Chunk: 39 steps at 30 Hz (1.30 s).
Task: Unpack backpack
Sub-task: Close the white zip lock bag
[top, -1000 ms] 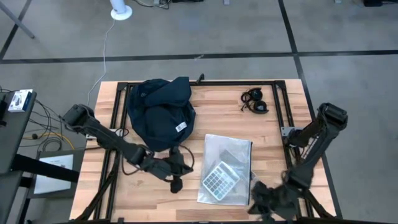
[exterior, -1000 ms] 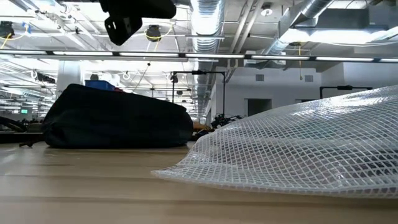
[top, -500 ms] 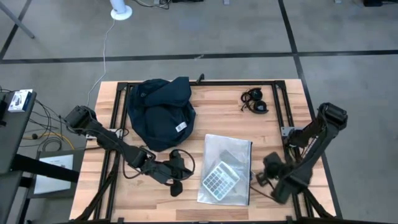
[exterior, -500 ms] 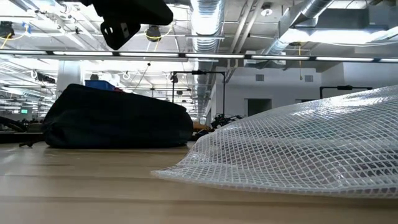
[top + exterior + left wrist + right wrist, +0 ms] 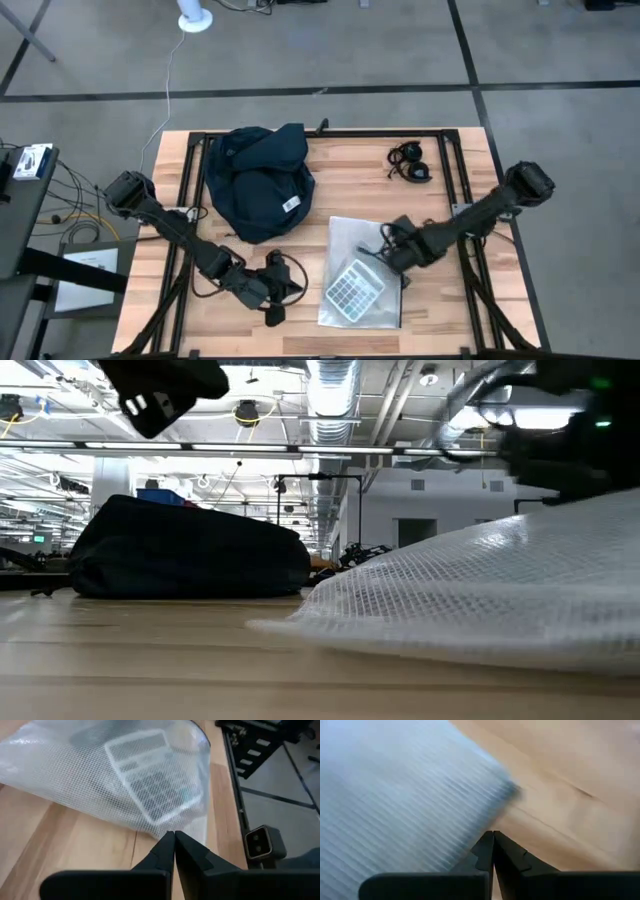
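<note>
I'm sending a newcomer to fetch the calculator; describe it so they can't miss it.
On the wooden table, look near the front edge, right of the dark backpack. The calculator lies inside the clear mesh pouch, the only pale, keyed item there.

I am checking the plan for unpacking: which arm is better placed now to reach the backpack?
Probably left. The left gripper, shut, sits just in front of the backpack on its side. The right gripper, also shut, is over the mesh pouch, farther away.

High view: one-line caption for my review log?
Navy backpack lies at the table's far left; the right claw is over the mesh pouch holding a calculator, the left claw beside it.
</note>
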Tool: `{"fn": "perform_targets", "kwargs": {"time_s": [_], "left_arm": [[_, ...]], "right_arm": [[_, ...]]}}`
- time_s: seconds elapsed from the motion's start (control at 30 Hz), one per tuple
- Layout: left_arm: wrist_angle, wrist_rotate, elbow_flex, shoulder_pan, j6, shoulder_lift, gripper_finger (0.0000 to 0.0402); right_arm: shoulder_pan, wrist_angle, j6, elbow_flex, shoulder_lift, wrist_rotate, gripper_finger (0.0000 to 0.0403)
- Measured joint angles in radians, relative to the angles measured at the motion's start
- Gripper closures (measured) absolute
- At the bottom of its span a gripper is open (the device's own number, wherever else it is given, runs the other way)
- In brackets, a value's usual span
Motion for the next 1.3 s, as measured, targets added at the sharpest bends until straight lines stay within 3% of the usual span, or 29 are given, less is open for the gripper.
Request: {"fn": "perform_targets", "kwargs": {"time_s": [0.3, 0.43, 0.63, 0.87, 1.1, 1.3], "left_arm": [[-0.012, -0.073, 0.0, -0.06, -0.043, 0.0, 0.0402], [-0.014, -0.1, 0.0, -0.076, -0.065, 0.0, 0.0402], [-0.037, -0.106, 0.0, -0.08, -0.094, 0.0, 0.0402], [-0.053, -0.103, 0.0, -0.062, -0.121, 0.0, 0.0402], [-0.086, -0.044, -0.013, 0.084, 0.003, 0.0, 0.0402], [-0.061, 0.079, -0.095, 0.212, 0.058, 0.0, 0.0402]], "right_arm": [[-0.209, 0.639, -0.557, 0.0, 0.0, -0.002, 0.0403], [-0.231, 0.846, -0.706, 0.021, 0.0, -0.095, 0.0403], [-0.136, 0.771, -0.759, 0.133, 0.0, -0.117, 0.0403], [0.112, 0.664, -0.702, 0.203, 0.0, -0.123, 0.0403], [0.324, 0.677, -0.661, 0.203, 0.0, -0.083, 0.0403], [0.43, 0.676, -0.548, 0.162, 0.0, 0.007, 0.0403]]}}
